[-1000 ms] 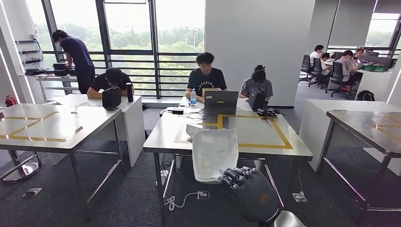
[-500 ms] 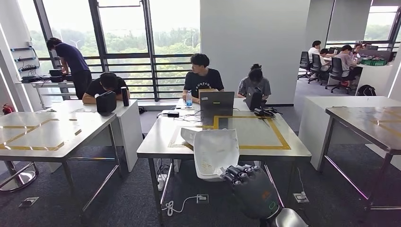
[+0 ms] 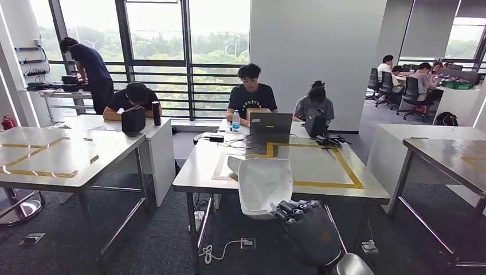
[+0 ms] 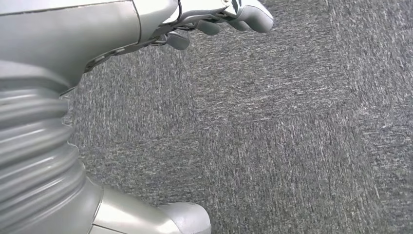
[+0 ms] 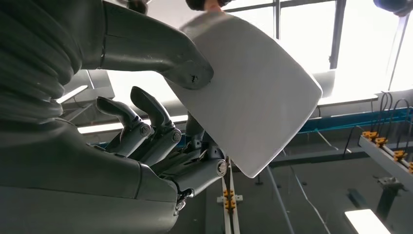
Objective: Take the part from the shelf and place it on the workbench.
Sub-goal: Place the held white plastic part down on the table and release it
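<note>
Workbench nearer, white part in right robot hand

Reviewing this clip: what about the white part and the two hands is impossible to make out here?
- Head view: the large white moulded plastic part covers the near edge of the steel workbench with yellow tape; contact between them is unclear.
- Head view: the right hand shows its back; its finger grip is hidden.
- Right wrist view: the part's far edge is blurred against bright windows.
- Left wrist view: the left hand is cut off by the frame edge.
</note>
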Controlling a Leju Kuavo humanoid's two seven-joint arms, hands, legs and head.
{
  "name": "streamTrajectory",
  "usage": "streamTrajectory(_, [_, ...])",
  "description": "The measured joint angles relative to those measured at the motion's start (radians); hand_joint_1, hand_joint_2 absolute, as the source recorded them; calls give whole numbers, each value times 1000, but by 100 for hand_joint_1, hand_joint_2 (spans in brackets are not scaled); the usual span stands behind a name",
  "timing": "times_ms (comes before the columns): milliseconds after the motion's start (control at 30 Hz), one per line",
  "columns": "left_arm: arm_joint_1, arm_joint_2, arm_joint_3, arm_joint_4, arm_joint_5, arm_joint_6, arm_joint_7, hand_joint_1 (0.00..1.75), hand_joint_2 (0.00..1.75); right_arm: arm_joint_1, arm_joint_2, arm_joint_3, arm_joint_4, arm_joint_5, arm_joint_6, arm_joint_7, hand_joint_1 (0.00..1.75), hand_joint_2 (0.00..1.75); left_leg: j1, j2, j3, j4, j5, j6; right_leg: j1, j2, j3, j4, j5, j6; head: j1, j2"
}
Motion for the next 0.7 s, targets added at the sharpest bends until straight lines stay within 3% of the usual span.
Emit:
streamTrajectory(67, [0, -1, 0, 0, 0, 0, 0, 0, 175, 1, 0, -2, -1, 0, 0, 1, 175, 175, -2, -1, 11, 4, -11, -4, 4, -1, 53, -142, 85, -13, 1, 0])
streamTrajectory(133, [-1, -4, 0, 0, 0, 0, 0, 0, 175, 0, 0, -6, -2, 0, 0, 2, 175, 175, -5, -2, 17, 6, -21, -12, 11, -3, 95, -237, 119, -24, 1, 0])
streamTrajectory(200, [-1, -5, 0, 0, 0, 0, 0, 0, 175, 0, 0, -11, -3, -1, 0, 2, 175, 175, -6, -2, 20, 3, -26, -24, 16, -4, 103, -253, 115, -31, 2, 0])
streamTrajectory(300, [-2, -6, 0, -1, 0, 0, 0, 0, 175, 0, 0, -15, -8, -1, 0, 4, 175, 175, -5, 1, 8, 33, -46, -42, 6, -1, 119, -268, 116, -45, 2, 0])
streamTrajectory(333, [-2, -5, 0, -1, -1, 0, -1, 0, 175, 0, 0, -16, -9, -1, 0, 5, 175, 175, -4, 1, -14, 77, -66, -49, 3, -1, 126, -272, 114, -50, 1, 0])
streamTrajectory(400, [-2, -5, 1, 0, -1, 0, 0, 0, 175, 1, 0, -16, -10, -2, 0, 5, 175, 175, 0, 2, -87, 210, -114, -59, 3, -1, 137, -272, 105, -55, 0, 0])
streamTrajectory(433, [-1, -4, 1, 0, -1, 0, 0, 0, 175, 2, 0, -16, -10, -2, 0, 4, 175, 175, 3, 2, -122, 263, -124, -63, 3, 0, 141, -271, 100, -56, 0, 0])
streamTrajectory(467, [0, -4, 1, 0, -1, 0, 0, 0, 175, 3, 0, -16, -10, -2, 1, 5, 175, 175, 5, 2, -143, 285, -116, -66, 2, 0, 147, -270, 94, -54, -1, 0])
streamTrajectory(500, [0, -4, 1, 0, -2, 0, 1, 0, 175, 4, 0, -16, -10, -2, 1, 5, 175, 175, 7, 2, -143, 265, -87, -68, 1, 1, 152, -267, 88, -52, -1, 0])
streamTrajectory(567, [0, -4, 1, 0, -2, 0, 1, 0, 175, 4, 0, -16, -10, -2, 2, 7, 175, 175, 11, 2, -95, 137, -5, -70, -2, 2, 166, -261, 72, -44, -1, 0])
streamTrajectory(600, [0, -3, 1, 0, -2, 0, 2, 0, 175, 4, 0, -16, -10, -2, 2, 7, 175, 175, 10, 1, -66, 73, 20, -68, -2, 4, 170, -257, 64, -38, -2, 0])
streamTrajectory(633, [0, -3, 1, 0, -2, 0, 3, 0, 175, 4, 0, -16, -10, -1, 2, 8, 175, 175, 9, 1, -46, 31, 32, -63, -1, 5, 172, -255, 59, -31, -1, 0])
streamTrajectory(700, [0, -3, 3, 0, -2, 0, 3, 0, 175, 3, 0, -16, -10, -1, 2, 8, 175, 175, 5, 0, -35, 12, 24, -47, 1, 7, 172, -256, 53, -19, -1, 0])
